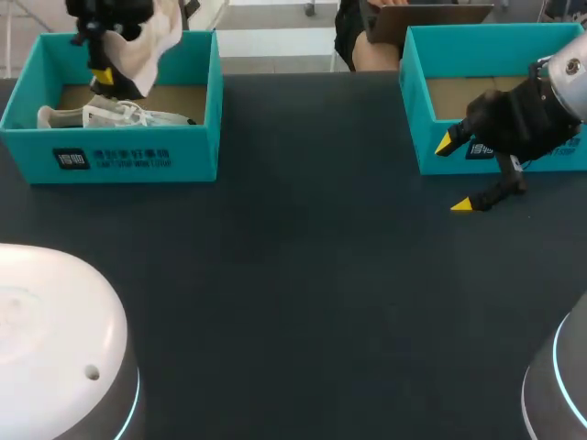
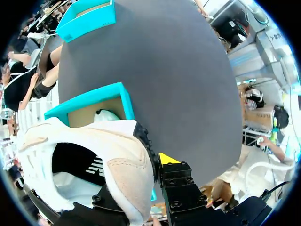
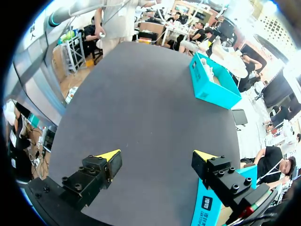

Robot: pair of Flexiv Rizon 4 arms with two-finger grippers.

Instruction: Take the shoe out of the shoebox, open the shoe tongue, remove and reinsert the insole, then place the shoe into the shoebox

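Note:
My left gripper point(image 1: 105, 77) hangs over the left teal shoebox point(image 1: 128, 160), shut on a white shoe point(image 1: 151, 38) that it holds above the box. In the left wrist view the shoe point(image 2: 89, 146) fills the space by the fingers; its collar wall is pinched, with one yellow fingertip point(image 2: 167, 158) showing and the other hidden behind the shoe. A second white shoe point(image 1: 115, 115) lies inside that box. My right gripper point(image 1: 456, 174) stands open with nothing in it, high over the table in front of the right teal shoebox point(image 1: 417, 128).
The right shoebox shows only its bare cardboard floor point(image 1: 459, 92). Dark table point(image 1: 303, 257) stretches between and in front of the boxes. In the right wrist view the left shoebox point(image 3: 211, 87) is far ahead of the fingers.

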